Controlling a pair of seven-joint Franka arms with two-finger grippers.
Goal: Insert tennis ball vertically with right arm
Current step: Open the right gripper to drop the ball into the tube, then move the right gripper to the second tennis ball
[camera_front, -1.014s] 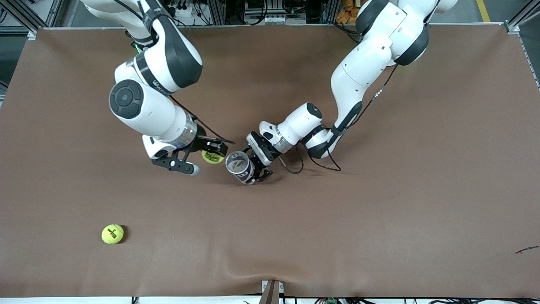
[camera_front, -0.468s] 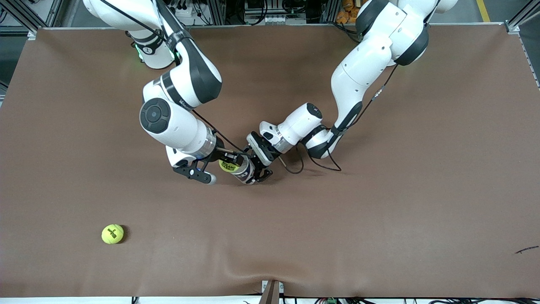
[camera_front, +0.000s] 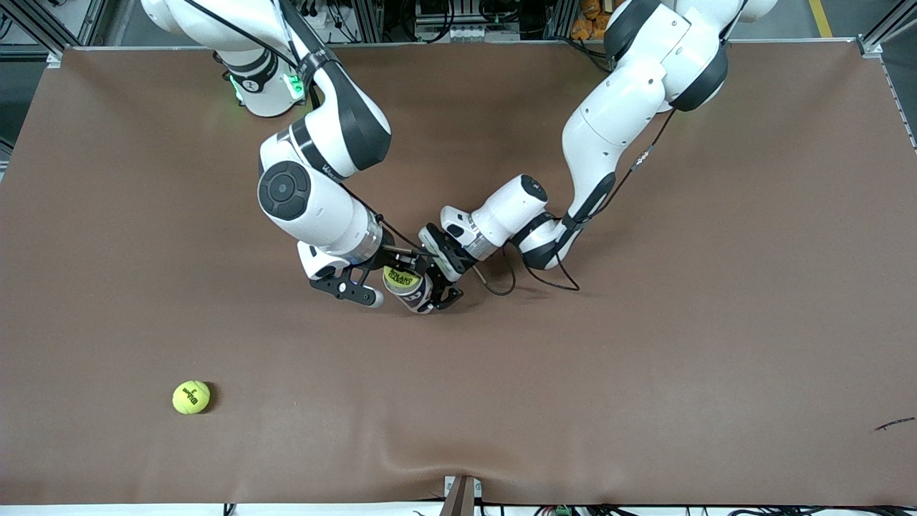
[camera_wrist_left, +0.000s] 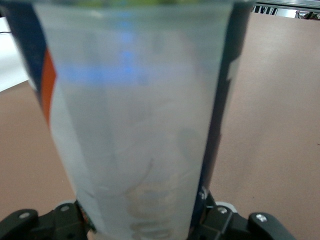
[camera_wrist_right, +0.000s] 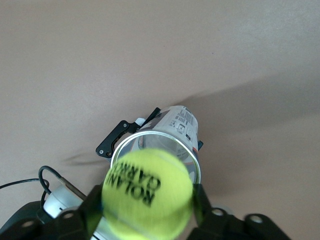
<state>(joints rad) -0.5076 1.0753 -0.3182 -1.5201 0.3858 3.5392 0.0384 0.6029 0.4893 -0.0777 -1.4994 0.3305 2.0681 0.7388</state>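
A yellow tennis ball (camera_front: 402,276) (camera_wrist_right: 147,197) with black lettering sits right at the open mouth of a clear tube can (camera_front: 417,295) (camera_wrist_right: 176,129) (camera_wrist_left: 135,125). My right gripper (camera_front: 390,276) (camera_wrist_right: 147,210) hangs over that mouth with the ball between its fingers. The fingers stand slightly parted, and the ball looks sharp, loose between them. My left gripper (camera_front: 430,292) (camera_wrist_left: 142,220) is shut on the can's lower body and holds it nearly upright on the brown table, mouth tipped toward the right arm.
A second tennis ball (camera_front: 191,396) lies on the brown mat nearer to the front camera, toward the right arm's end. A black cable (camera_front: 501,283) loops on the table under the left wrist. A small dark scrap (camera_front: 894,424) lies toward the left arm's end.
The right arm carried the ball from beside the can to over its mouth, and its fingers have begun to part. The left arm and the can have not moved.
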